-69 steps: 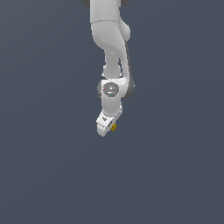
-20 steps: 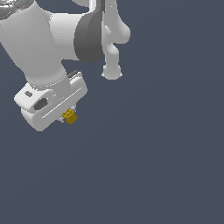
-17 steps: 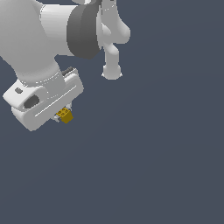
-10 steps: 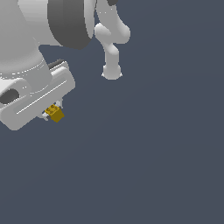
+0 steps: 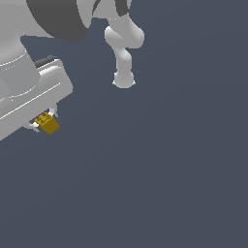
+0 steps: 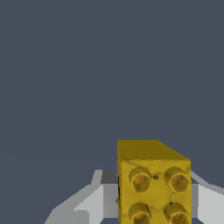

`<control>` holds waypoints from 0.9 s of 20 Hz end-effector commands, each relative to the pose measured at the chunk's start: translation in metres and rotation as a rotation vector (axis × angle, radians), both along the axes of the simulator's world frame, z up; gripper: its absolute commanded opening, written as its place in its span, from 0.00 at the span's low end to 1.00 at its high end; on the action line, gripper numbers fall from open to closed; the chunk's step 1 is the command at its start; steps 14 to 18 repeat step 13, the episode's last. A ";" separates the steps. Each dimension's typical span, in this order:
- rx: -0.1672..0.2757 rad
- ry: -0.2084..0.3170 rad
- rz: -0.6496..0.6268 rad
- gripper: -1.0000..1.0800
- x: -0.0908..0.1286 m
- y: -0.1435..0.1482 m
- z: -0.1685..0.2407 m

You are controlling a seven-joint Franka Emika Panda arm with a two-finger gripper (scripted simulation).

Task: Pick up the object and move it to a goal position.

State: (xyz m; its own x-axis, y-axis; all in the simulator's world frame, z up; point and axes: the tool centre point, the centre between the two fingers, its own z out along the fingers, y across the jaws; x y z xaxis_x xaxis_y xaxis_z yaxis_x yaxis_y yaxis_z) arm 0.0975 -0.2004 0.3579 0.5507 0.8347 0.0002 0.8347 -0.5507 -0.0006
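The object [image 5: 48, 123] is a small mustard-yellow block with round studs on one face. It sits between the white fingers of my gripper [image 5: 44, 121], which is shut on it at the exterior view's left, lifted off the grey floor. The large white hand body [image 5: 29, 99] hides most of the fingers there. In the wrist view the object [image 6: 154, 183] fills the lower middle, studs facing the camera, with a grey-white finger [image 6: 92, 200] on either side of it. No goal marker shows in either view.
A plain dark grey floor [image 5: 164, 169] spreads under everything. The arm's white base and lower links [image 5: 124, 53] stand at the back middle of the exterior view. No other objects appear.
The hand has swung toward the exterior view's left and closer to the camera, growing larger in the picture. The yellow block has stayed in its grip throughout.
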 end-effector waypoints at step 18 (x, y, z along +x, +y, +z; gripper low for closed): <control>0.000 0.000 0.000 0.00 0.007 -0.007 0.012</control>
